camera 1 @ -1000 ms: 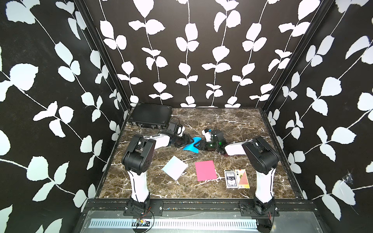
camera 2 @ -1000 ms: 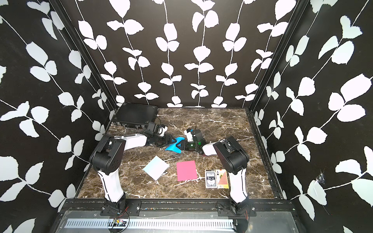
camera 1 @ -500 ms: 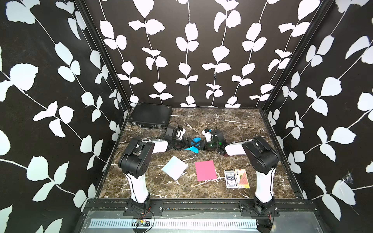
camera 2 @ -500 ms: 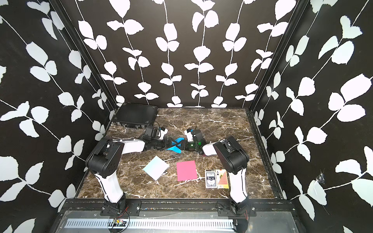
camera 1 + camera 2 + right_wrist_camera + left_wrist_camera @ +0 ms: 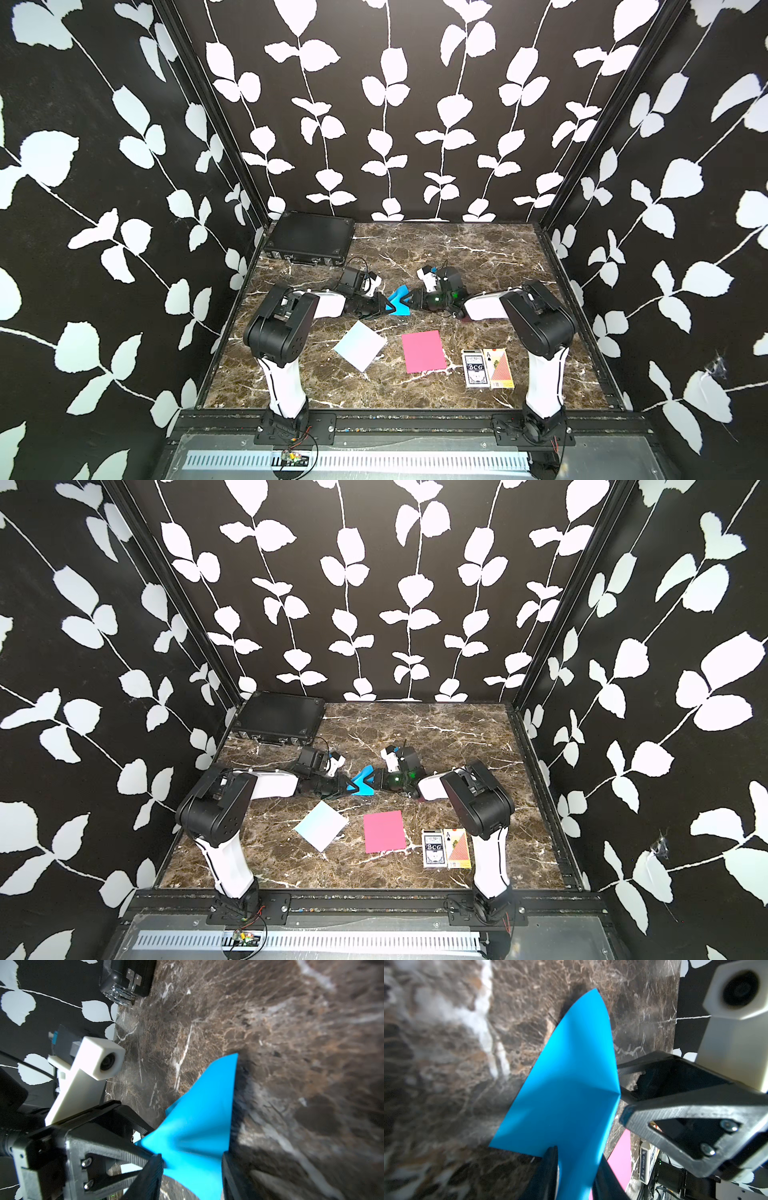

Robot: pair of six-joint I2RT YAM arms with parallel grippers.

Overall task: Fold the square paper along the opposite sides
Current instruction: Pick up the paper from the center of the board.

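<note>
- Right now the blue paper [image 5: 400, 300] sits mid-frame in both top views, raised off the marble table [image 5: 478, 257] and bowed.
- My right gripper [image 5: 190, 1167] is part open around one edge.
- My left gripper [image 5: 576, 1169] straddles the opposite edge; I cannot tell if it grips.

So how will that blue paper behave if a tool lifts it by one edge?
Likely floppy: the blue paper bows and creases between the left tool and right tool. Probably very light, and thin enough to crumple easily.
</note>
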